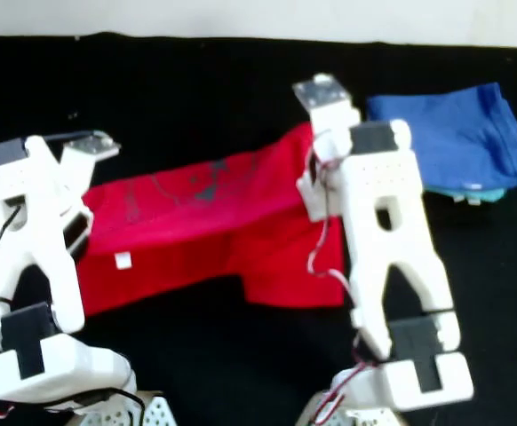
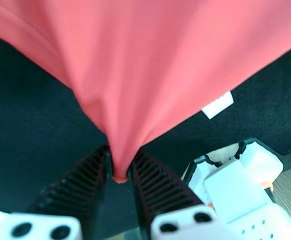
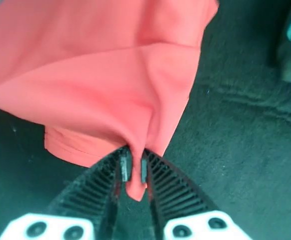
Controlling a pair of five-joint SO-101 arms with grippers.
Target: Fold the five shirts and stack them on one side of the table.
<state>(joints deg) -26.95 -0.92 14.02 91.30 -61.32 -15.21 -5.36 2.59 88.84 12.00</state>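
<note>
The left hand (image 2: 119, 167) is clamping tight on a pinched fold of the red shirt (image 2: 160, 60), its ribbed black fingers (image 2: 160, 190) pressing the cloth from both sides. The fabric is fanning out from that grip over the black desk (image 2: 30, 115), and a small white tag (image 2: 218, 105) is showing at the shirt's edge. The right hand (image 3: 133, 170) is likewise gripping a bunched corner of the same shirt, with a little tip of cloth poking through between its fingers. In the high view the red shirt (image 1: 196, 222) is stretching across the middle of the desk between the two arms, partly doubled over on the right arm's side. Just beside that arm, a folded blue shirt (image 1: 454, 133) is lying on a teal one (image 1: 482, 189), whose edge is peeking out beneath.
</note>
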